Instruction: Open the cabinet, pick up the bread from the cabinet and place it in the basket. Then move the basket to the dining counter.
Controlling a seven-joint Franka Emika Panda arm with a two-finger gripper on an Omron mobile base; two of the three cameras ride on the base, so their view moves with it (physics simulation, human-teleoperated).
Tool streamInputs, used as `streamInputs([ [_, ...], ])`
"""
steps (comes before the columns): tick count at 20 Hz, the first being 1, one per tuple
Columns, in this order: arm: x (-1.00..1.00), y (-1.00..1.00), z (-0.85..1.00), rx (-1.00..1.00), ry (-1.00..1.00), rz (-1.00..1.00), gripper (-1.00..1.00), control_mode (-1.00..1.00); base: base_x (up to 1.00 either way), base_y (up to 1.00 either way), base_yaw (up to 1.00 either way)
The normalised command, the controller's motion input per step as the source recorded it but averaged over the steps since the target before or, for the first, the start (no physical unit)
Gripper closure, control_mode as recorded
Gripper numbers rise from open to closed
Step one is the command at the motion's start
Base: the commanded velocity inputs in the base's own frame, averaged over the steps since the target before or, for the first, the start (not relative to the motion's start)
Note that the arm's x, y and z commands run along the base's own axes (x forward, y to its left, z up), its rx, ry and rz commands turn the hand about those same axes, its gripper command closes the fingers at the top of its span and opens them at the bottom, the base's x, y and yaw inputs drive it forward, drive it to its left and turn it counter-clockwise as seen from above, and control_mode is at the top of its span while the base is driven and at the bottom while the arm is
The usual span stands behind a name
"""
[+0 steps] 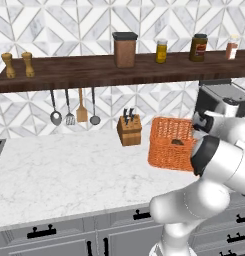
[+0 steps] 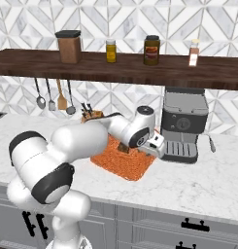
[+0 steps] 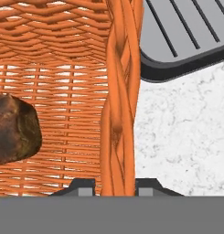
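Note:
The orange woven basket point(image 1: 168, 146) point(image 2: 121, 164) stands on the marble counter beside the coffee machine. My gripper point(image 3: 115, 187) is shut on the basket's braided rim point(image 3: 120, 91), with one fingertip point(image 3: 81, 187) inside the wall and the other outside. The dark brown lumpy bread point(image 3: 13, 129) point(image 1: 177, 142) lies on the basket's floor, left of the gripped rim in the hand view. In the right base view my hand point(image 2: 152, 145) hangs over the basket's edge nearest the machine, and the arm covers part of the basket. The cabinet and the dining counter are out of view.
A grey coffee machine point(image 2: 184, 124) point(image 1: 221, 100) stands close against the basket's gripped side; its drip tray point(image 3: 186, 41) is just beyond the rim. A wooden knife block point(image 1: 129, 130) sits to the basket's left. A dark shelf point(image 1: 94, 70) with jars runs above.

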Motion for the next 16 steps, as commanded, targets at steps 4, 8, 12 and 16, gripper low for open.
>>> streamInputs([
  [4, -0.31, 0.00, 0.33, 0.00, 0.01, 0.00, 1.00, -1.00, 0.00, 0.00, 0.00],
  [8, -0.42, 0.04, 0.57, 0.01, 0.00, 0.04, 1.00, -1.00, 0.00, 0.00, 0.00],
  [12, -0.61, 0.15, 0.54, 0.01, -0.01, 0.07, 1.00, -1.00, 0.00, 0.00, 0.00],
  [16, -0.61, 0.20, 0.65, 0.01, -0.03, 0.03, 1.00, -1.00, 0.00, 0.00, 0.00],
])
